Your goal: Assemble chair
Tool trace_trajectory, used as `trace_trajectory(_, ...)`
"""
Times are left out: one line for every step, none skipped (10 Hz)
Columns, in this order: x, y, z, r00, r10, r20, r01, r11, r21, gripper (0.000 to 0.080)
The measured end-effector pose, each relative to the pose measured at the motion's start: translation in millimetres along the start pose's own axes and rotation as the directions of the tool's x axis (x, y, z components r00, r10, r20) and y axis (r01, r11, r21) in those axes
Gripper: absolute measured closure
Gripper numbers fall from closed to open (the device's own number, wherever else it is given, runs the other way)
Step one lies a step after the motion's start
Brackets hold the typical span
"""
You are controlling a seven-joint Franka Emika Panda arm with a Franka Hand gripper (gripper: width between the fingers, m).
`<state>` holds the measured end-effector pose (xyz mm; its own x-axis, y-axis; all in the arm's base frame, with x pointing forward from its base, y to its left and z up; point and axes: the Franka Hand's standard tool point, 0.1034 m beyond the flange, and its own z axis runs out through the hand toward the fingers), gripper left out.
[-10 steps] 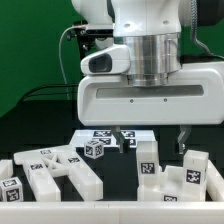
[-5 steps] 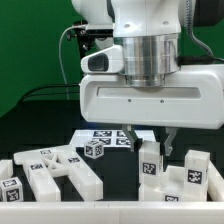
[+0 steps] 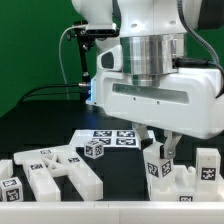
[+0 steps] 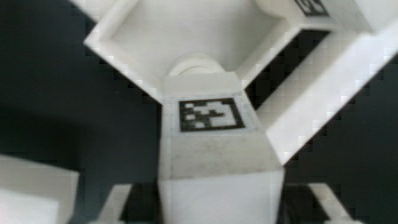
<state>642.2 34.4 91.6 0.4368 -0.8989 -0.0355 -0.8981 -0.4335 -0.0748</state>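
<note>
An upright white chair bar [image 3: 158, 168] with a tag stands slightly tilted on a chunky white chair part [image 3: 182, 188] at the exterior view's right. My gripper [image 3: 160, 147] is lowered over the bar's top with a finger close on each side, shut on it. In the wrist view the bar [image 4: 214, 115] fills the middle between my fingers [image 4: 118, 205], which show only at the picture's edge, and my gripper [image 4: 217, 208] sits over it. A second tagged block [image 3: 208, 165] rises at the far right of the same part.
Several loose white chair parts lie at the exterior view's left: crossed bars [image 3: 62, 165], a small cube [image 3: 10, 188] and a tagged cube [image 3: 94, 150]. The marker board [image 3: 112, 137] lies behind them. A white rim [image 3: 100, 212] runs along the front.
My fingers have closed in from wide apart onto the upright bar. The gripper, the bar and the block beside it have shifted toward the exterior view's right, and the bar now tilts.
</note>
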Motion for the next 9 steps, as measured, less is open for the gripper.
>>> trace_trajectory(-1.5, -1.3, -0.2, 0.994, 0.107, -0.004, -0.107, 0.994, 0.006, 0.0518)
trace_trajectory(-7.0, -4.3, -0.2, 0.978, 0.21, -0.01, -0.21, 0.977, 0.022, 0.0518)
trace_trajectory(-10.9, -7.1, -0.4, 0.962, 0.272, -0.012, -0.271, 0.962, 0.035, 0.0518)
trace_trajectory(-11.4, -8.5, -0.7, 0.947, 0.321, -0.01, -0.32, 0.946, 0.043, 0.0518)
trace_trajectory(-10.8, -8.3, -0.7, 0.947, 0.321, -0.009, -0.32, 0.946, 0.043, 0.0518)
trace_trajectory(-11.4, -8.3, 0.0, 0.952, 0.307, -0.009, -0.306, 0.951, 0.042, 0.0437)
trace_trajectory(-10.4, -7.8, -0.3, 0.979, 0.201, -0.015, -0.2, 0.979, 0.041, 0.0299)
trace_trajectory(-9.1, -7.8, -1.4, 0.998, 0.065, -0.022, -0.064, 0.997, 0.039, 0.0299)
trace_trajectory(-11.4, -8.2, -0.8, 0.993, -0.113, -0.029, 0.114, 0.993, 0.033, 0.0198)
